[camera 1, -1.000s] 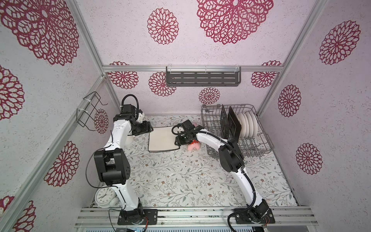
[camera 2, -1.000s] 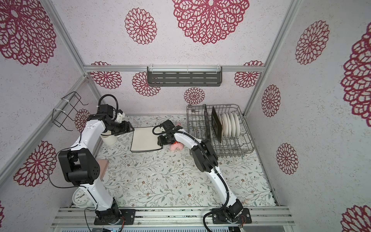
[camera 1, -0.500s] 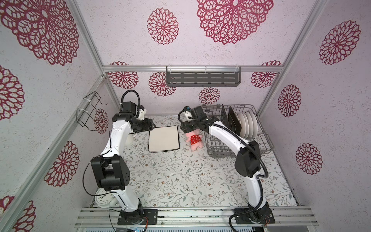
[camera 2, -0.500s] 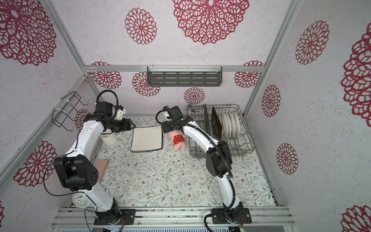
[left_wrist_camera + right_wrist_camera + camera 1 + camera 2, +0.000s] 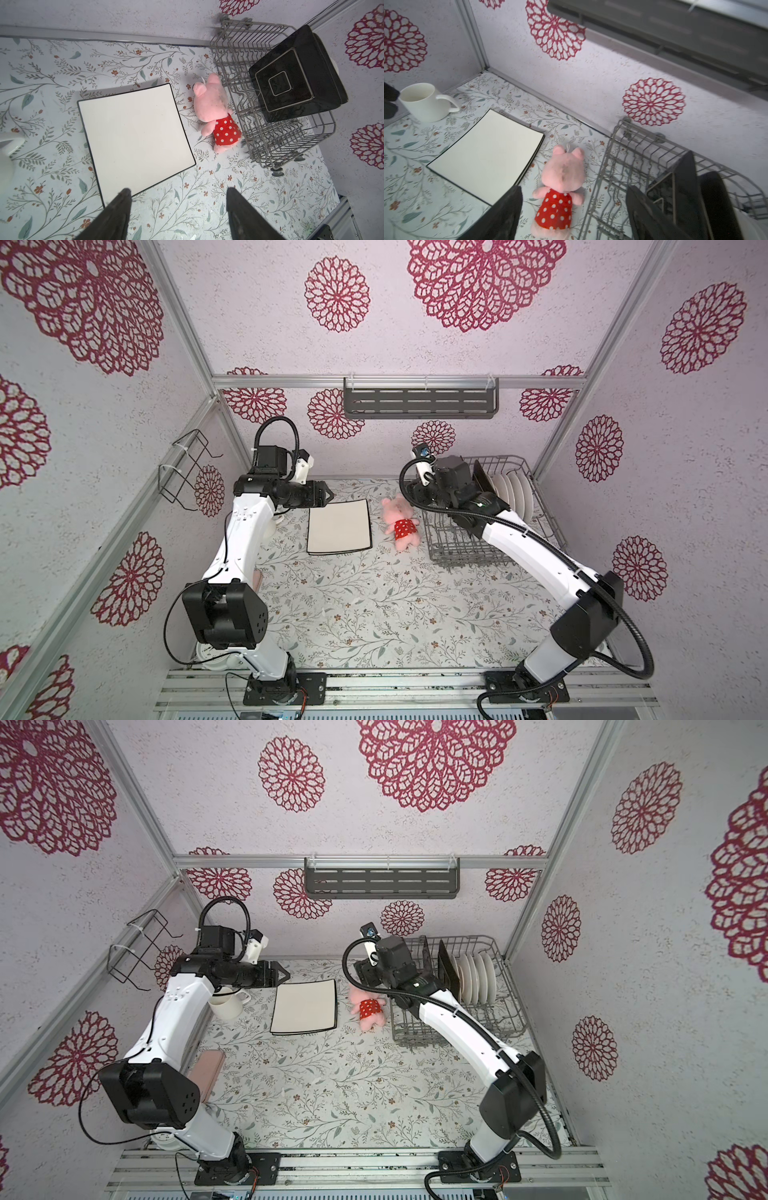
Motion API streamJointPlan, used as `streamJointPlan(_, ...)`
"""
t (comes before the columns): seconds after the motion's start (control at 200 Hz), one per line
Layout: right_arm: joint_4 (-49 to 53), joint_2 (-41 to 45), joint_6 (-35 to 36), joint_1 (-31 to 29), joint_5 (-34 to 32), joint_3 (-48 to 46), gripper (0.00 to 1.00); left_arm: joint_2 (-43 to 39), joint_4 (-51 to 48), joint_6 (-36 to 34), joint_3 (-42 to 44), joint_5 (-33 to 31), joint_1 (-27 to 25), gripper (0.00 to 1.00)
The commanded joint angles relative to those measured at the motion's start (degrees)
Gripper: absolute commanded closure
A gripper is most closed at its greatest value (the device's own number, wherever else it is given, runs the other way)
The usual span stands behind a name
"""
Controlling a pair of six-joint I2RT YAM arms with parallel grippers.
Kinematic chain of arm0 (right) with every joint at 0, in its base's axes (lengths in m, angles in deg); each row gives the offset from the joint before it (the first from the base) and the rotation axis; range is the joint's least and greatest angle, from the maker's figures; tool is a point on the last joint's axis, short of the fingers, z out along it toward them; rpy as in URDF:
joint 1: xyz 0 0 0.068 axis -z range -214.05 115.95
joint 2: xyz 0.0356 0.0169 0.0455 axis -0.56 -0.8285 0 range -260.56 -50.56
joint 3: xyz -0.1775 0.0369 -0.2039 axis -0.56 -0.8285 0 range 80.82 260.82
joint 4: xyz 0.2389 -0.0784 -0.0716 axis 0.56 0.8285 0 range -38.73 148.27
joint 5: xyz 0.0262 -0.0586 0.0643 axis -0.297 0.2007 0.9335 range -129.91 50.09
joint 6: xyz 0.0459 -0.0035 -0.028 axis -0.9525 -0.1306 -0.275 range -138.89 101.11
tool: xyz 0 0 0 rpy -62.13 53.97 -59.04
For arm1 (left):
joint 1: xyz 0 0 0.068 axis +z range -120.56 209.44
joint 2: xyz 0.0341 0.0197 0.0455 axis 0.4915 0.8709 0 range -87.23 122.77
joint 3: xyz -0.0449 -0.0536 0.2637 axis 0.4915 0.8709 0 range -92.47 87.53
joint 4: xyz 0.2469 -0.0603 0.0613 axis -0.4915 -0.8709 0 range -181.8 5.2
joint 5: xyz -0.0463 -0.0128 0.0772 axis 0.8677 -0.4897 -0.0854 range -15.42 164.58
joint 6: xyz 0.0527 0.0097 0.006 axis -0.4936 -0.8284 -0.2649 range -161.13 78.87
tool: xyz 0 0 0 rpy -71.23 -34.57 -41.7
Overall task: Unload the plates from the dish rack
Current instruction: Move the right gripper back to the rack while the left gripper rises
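Laid flat left of the dish rack [image 5: 465, 552], clear of its tines: cream plates [image 5: 338, 526]. Spread wide and empty, seemingly ready for the dark plates [image 5: 291, 89]: left gripper [image 5: 176, 193], right gripper [image 5: 574, 189].

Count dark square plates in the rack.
2. First dark plate stands upright in the dish rack at the row's end; second dark plate beside the round white plates. Right arm may hide more.

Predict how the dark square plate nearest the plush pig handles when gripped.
Dark square plate looks rigid ceramic, likely heavy for its size. Glossy glaze suggests it may slip. It leans in the dish rack, so a nudge could tip it.
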Motion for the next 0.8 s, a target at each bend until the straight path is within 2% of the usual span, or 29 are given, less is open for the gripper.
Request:
streamJointPlan(0.0,-11.0,7.2,3.7,1.4,-7.2,-7.8,0.18,-2.4,1.8,-1.8,0.7,1.2,-0.5,0.25)
streamJointPlan(0.115,-16.9,14.1,4.1,3.8,-12.1,-18.2,0.16,-3.1,2.0,-2.0,1.0,1.0,-1.2,0.24)
streamJointPlan(0.27,-17.2,21.1,1.8,8.6,-12.6,-26.3,0.15,-3.6,1.9,-2.2,0.9,0.8,-1.8,0.24)
streamJointPlan(0.475,-16.6,23.1,-2.6,13.4,-6.9,-31.6,0.15,-3.8,1.9,-2.3,0.8,0.6,-2.3,0.23)
streamJointPlan(0.655,-18.8,21.3,-7.1,19.3,3.5,-34.1,0.16,-4.2,1.8,-2.7,1.1,0.1,-2.7,0.22)
streamJointPlan(0.795,-21.0,19.4,-9.1,22.5,7.5,-35.2,0.16,-4.4,1.8,-2.9,1.3,-0.3,-2.7,0.21)
